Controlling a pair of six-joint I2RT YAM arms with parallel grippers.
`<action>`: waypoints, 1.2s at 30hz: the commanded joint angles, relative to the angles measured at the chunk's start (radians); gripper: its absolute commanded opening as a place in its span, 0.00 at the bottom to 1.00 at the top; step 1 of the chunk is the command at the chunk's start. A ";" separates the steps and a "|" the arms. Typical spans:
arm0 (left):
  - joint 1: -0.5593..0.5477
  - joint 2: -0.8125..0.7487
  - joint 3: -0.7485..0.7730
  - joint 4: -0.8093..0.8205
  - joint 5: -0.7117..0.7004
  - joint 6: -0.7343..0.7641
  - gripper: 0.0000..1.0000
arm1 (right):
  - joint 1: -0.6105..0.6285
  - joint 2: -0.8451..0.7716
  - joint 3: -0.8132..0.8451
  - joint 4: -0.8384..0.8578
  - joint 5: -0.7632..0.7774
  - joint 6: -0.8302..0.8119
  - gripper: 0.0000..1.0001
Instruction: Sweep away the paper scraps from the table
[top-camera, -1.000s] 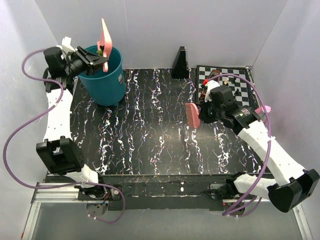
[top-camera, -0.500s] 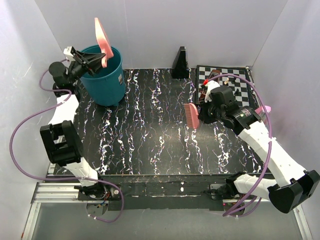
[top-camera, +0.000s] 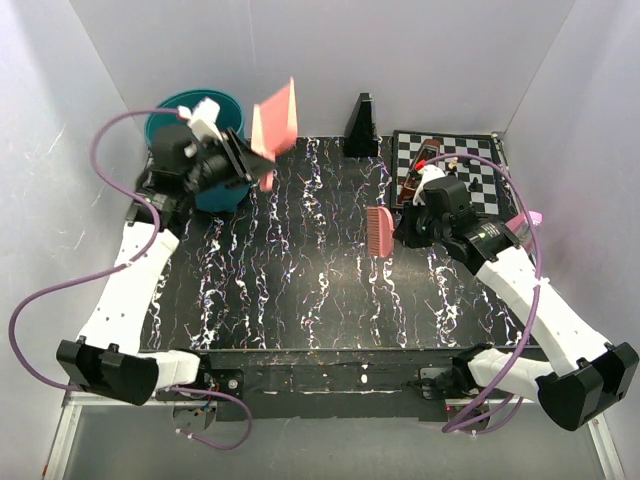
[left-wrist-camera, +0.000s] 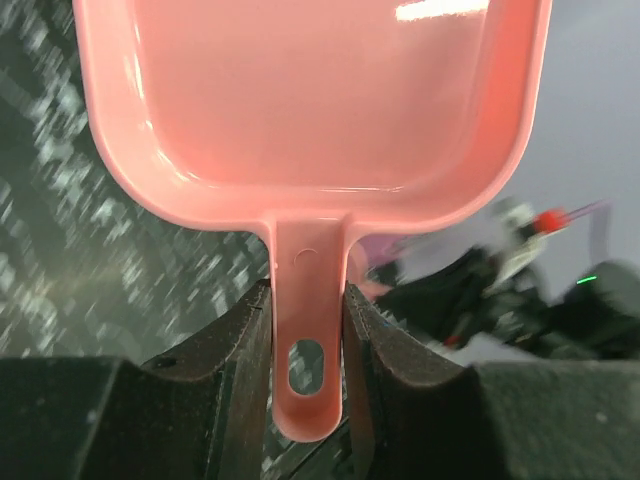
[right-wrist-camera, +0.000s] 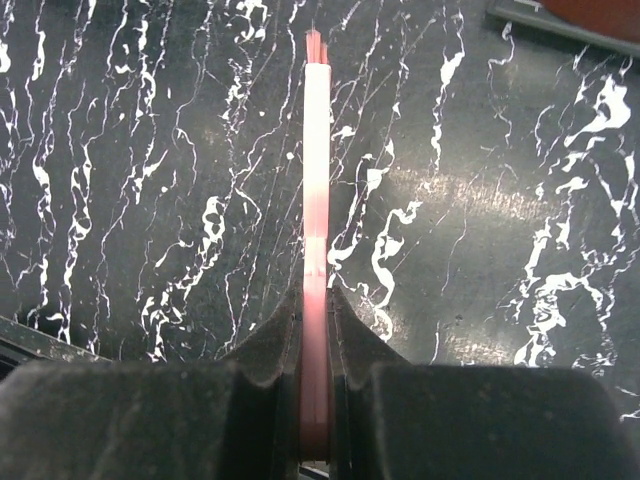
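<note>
Top external: pink dustpan (top-camera: 273, 122) held beside teal bin (top-camera: 218, 196) over table (top-camera: 300, 265).

The flat black rectangular table (top-camera: 300, 290), streaked with white marble-like veins, is lying level, stretching from nine o'clock to three o'clock in the overhead view, with white panels walling it.

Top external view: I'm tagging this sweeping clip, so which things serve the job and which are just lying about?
For the job: pink dustpan in the left pincer; pink brush in the right pincer; teal bin; table.
Lying about: chessboard; black wedge.
</note>
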 joint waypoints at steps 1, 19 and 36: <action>-0.125 -0.045 -0.189 -0.227 -0.385 0.222 0.00 | -0.063 -0.019 -0.077 0.108 -0.071 0.101 0.01; -0.475 0.192 -0.445 -0.068 -0.955 0.225 0.00 | -0.229 -0.283 -0.430 0.374 -0.268 0.234 0.01; -0.461 0.447 -0.161 -0.062 -0.953 0.285 0.67 | -0.229 -0.320 -0.498 0.377 -0.249 0.264 0.01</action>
